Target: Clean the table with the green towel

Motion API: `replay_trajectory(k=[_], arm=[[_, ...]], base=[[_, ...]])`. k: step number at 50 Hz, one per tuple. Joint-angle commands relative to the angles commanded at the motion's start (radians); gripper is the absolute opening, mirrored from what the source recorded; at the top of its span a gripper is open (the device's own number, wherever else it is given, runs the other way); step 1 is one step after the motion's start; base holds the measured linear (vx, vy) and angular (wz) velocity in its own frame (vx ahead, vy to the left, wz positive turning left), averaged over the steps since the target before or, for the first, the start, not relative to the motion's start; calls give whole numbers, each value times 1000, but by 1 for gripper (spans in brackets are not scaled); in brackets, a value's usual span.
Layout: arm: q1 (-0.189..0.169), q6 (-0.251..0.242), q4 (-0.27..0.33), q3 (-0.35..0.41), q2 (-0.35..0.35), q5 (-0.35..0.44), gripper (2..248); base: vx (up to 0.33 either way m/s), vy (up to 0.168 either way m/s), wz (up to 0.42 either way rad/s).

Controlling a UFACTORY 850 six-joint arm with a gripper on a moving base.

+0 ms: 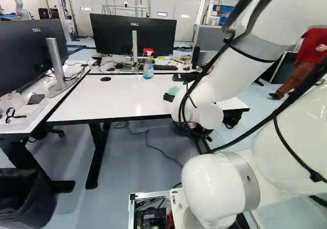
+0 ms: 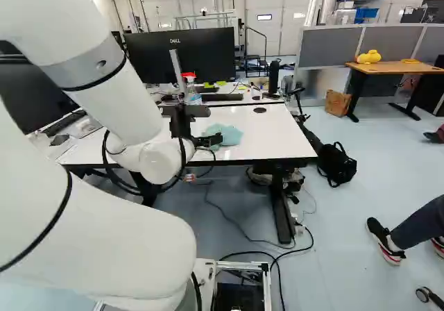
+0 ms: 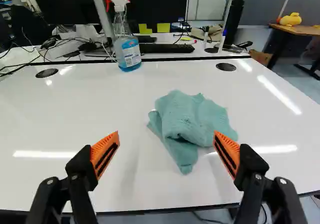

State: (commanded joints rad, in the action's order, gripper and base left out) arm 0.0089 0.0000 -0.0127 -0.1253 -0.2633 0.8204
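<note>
The gripper [image 2: 214, 125] is released: in the wrist view its orange-padded fingers [image 3: 104, 153] stand wide apart with nothing held between them. It is over the white table [image 3: 75, 119], carried by the white arm [image 1: 219, 81], which reaches across the near edge.

The green towel [image 3: 192, 121] lies crumpled on the tabletop, ahead of the gripper and nearer one finger than the other. One corner trails toward the table's near edge. Whether that nearer finger touches the cloth cannot be determined.

Beyond the towel, a spray bottle [image 3: 128, 46] with a red trigger head and blue liquid stands upright near the table's far edge. Two round black cable grommets are set into the surface, one [image 3: 47, 73] on the bottle's side, the other [image 3: 226, 67] farther along past the towel.

Past the far edge, a second white surface carries a black keyboard [image 3: 166, 48], a black monitor [image 1: 135, 32] and loose cables [image 3: 75, 40]. At the right of the right base view, a yellow duck figure [image 2: 369, 57] sits on a wooden table [image 2: 399, 69]; a black backpack [image 2: 336, 165] rests on the floor beside the white table.
</note>
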Motion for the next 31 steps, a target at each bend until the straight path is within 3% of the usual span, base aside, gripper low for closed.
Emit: replay_trajectory(k=[31], arm=[[-9, 0, 13, 38, -16, 52, 247]], base=[[0, 0, 0]])
